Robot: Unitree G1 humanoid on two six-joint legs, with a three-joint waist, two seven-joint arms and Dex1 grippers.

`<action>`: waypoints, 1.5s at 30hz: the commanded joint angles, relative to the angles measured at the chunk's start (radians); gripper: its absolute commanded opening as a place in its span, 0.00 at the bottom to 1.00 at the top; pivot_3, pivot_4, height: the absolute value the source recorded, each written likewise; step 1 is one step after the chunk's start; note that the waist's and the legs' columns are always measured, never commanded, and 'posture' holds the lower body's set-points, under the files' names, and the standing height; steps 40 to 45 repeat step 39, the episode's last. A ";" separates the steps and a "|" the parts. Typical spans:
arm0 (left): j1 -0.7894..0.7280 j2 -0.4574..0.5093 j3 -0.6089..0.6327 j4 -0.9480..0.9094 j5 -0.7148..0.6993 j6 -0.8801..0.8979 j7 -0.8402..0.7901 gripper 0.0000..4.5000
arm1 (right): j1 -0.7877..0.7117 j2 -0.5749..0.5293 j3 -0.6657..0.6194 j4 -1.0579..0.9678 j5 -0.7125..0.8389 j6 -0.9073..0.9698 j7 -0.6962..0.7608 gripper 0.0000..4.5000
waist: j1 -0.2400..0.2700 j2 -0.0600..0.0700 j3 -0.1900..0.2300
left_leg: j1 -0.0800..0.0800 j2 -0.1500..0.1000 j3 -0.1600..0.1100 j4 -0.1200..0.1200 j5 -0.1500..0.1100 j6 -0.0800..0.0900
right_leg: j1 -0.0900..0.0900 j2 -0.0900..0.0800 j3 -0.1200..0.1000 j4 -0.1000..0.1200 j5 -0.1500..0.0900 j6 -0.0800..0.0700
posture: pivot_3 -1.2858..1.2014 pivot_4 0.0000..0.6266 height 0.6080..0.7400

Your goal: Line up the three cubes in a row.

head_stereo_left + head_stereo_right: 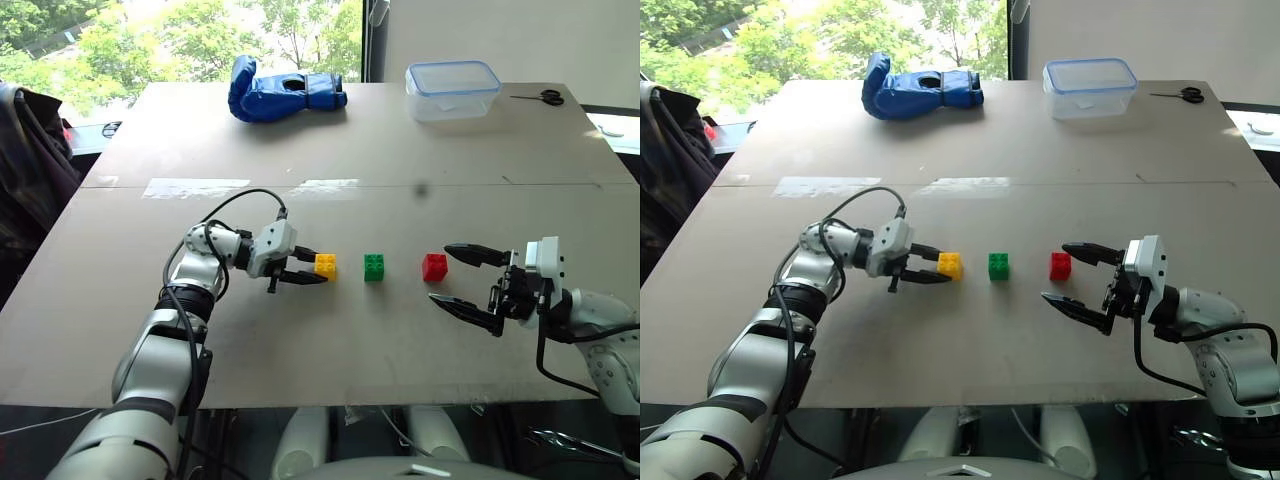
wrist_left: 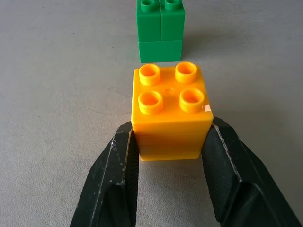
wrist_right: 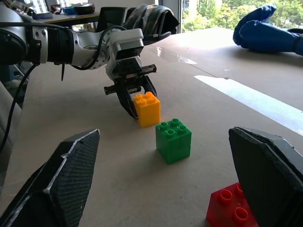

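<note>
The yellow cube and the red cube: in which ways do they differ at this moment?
The yellow cube sits clamped between the left gripper's fingers; the red cube stands free, with the open right gripper beside it. Yellow lies left of the green cube, red right of it. Both rest upright on the table, studs up.

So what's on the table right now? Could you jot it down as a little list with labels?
row: yellow cube, green cube, red cube, spaced apart
left gripper: shut on yellow cube
right gripper: open, beside red cube, not touching
far edge: blue glove, clear lidded box, scissors
surface: table
</note>
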State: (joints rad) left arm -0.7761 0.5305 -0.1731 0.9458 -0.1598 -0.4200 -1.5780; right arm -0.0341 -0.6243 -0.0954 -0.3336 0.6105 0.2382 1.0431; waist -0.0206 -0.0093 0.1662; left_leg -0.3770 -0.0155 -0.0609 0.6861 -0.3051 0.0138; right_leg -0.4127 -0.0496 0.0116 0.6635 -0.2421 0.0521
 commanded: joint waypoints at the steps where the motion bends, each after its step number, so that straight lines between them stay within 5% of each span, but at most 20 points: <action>1: 0.025 0.027 -0.002 0.034 0.044 -0.003 -0.004 0.29 | -0.007 -0.012 -0.022 -0.027 0.018 0.001 0.008 1.00 | -0.001 0.000 0.000 | 0.000 0.000 0.000 0.000 0.000 0.000 | 0.000 0.000 0.000 0.000 0.000 0.000 | 0.52 0.24 1.00; 9: 0.031 0.036 0.017 0.030 0.048 -0.016 0.001 0.99 | -0.017 -0.012 -0.014 -0.019 0.012 0.004 0.012 1.00 | 0.004 0.000 0.000 | 0.001 0.000 0.000 0.001 0.000 0.000 | 0.001 0.000 0.000 0.001 0.000 0.000 | 0.52 0.24 1.00; 17: 0.046 0.087 0.059 -0.006 0.016 -0.008 0.001 0.99 | -0.014 -0.009 -0.013 -0.024 0.009 0.008 0.008 1.00 | 0.002 0.000 0.000 | 0.001 0.000 0.000 0.001 0.000 0.000 | 0.001 0.000 0.000 0.001 0.000 0.000 | 0.52 0.24 1.00; 21: 0.148 0.142 0.114 -0.217 -0.091 0.130 -0.033 0.99 | 0.035 -0.024 -0.047 -0.040 0.012 0.008 0.007 1.00 | 0.002 0.000 0.000 | 0.000 0.001 0.000 0.000 0.000 0.000 | 0.000 0.000 0.000 0.000 0.000 0.000 | 0.52 0.24 1.00; 28: 0.584 0.248 0.205 -0.856 -0.219 0.534 0.158 0.99 | 0.230 -0.025 -0.132 -0.031 -0.021 -0.031 -0.016 1.00 | 0.008 0.001 0.000 | -0.001 0.003 -0.001 -0.001 -0.001 0.001 | -0.001 -0.003 0.001 -0.001 0.000 0.000 | 0.52 0.24 1.00; 33: 0.923 0.215 0.217 -1.171 -0.170 0.598 0.364 0.99 | 0.345 0.019 -0.127 0.009 -0.114 -0.089 -0.085 1.00 | 0.010 0.002 -0.001 | 0.001 0.004 -0.001 -0.002 -0.001 0.001 | 0.001 -0.005 0.004 -0.002 0.000 0.000 | 0.52 0.24 1.00; 45: 1.039 0.195 0.209 -1.247 -0.145 0.574 0.473 0.99 | 0.399 0.051 -0.130 0.017 -0.127 -0.114 -0.099 1.00 | 0.012 0.007 -0.003 | 0.010 0.004 0.000 -0.002 -0.001 0.001 | 0.009 -0.004 0.005 -0.002 -0.001 0.000 | 0.52 0.24 1.00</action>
